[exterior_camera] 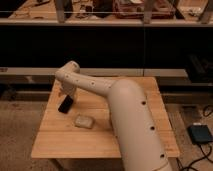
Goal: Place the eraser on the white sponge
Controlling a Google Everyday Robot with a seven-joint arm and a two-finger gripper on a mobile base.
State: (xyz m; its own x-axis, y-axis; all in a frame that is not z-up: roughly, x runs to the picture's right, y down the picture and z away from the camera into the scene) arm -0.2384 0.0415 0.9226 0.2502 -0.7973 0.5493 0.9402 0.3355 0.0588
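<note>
Arm (130, 115) reaches over wooden table (55, 140), gripper (69, 96) poised directly above eraser (65, 106), fingers spread wide, nothing gripped as far as can be seen; contact w/ eraser can't be told. Eraser sits on left-rear part of tabletop, apart from sponge (84, 120), which lies bare, nearer front and slightly right. Task looks barely begun: grasp, lift, carry and set-down all remain. Eraser is fairly near table's left edge, so a nudge that way could be risky. Path from eraser to sponge is short, over open wood. Arm's bulk fills the space right of sponge; front and left of it are free.
</note>
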